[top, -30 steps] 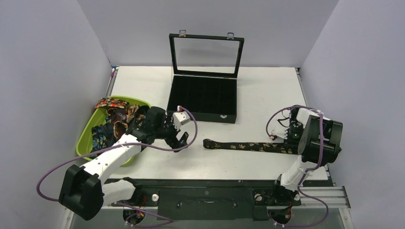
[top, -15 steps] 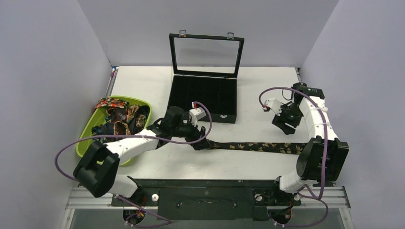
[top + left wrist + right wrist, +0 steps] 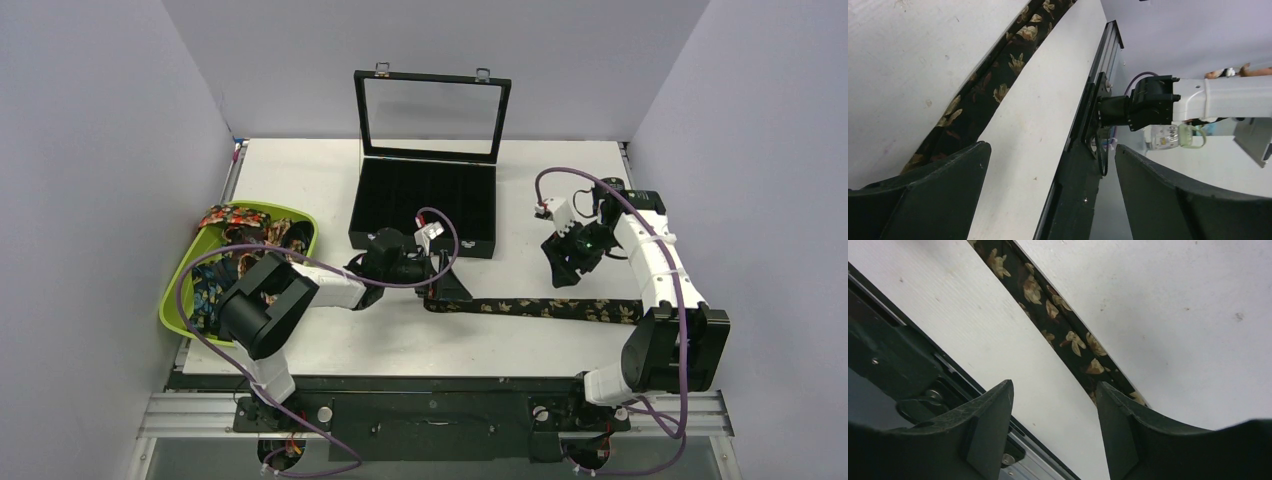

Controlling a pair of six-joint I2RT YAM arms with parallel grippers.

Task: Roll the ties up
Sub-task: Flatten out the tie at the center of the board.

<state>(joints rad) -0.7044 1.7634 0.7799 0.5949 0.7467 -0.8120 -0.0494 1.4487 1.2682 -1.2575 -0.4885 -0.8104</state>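
- Change: left gripper has left the bin side and now sits at the left end of the long dark necktie with tan-gold florals. Left wrist view: jaws wide apart, nothing between them but table. The tie runs under the one finger; contact not clear.
- Change: right gripper has come off the tie's right end and swung to the far side; it hovers over the right-middle stretch. Right wrist view: jaws apart, empty, and the tie passes below the gap.
- Tie position: flat and straight, left-right across the near half of the white table. No turn rolled yet.
- Judgement: laying-out looks finished; the roll probably starts from the left end.
- Surroundings: black compartment case with raised glass lid stands just beyond the left gripper, so far-side clearance is tight.
- Lime-green plastic bin, far left, holds the other patterned ties.
- Purple cable loop arcs above the right wrist, clear of the fabric.
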